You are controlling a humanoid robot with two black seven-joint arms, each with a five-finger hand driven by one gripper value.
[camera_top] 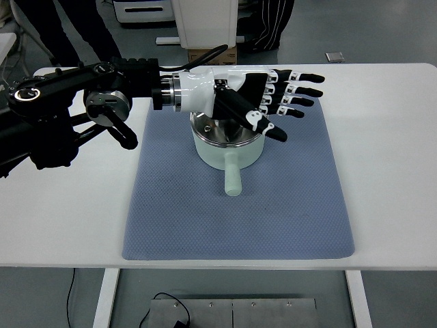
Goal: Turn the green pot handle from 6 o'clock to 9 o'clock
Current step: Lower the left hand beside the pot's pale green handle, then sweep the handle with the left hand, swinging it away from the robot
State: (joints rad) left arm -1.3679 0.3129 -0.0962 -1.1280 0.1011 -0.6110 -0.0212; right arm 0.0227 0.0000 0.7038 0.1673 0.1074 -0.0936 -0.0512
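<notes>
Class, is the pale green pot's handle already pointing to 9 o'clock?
No, the pale green pot's handle points toward the bottom edge, 6 o'clock.

We see a matt, dimpled blue cloth mat (239,219) — on it, the pot (229,147), glossy green outside, shiny metal inside.

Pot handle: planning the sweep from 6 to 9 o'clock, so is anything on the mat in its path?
Nothing visible. The handle points toward the near edge, and the blue mat to its left lies bare. The left robot hand hovers open above the green pot.
</notes>
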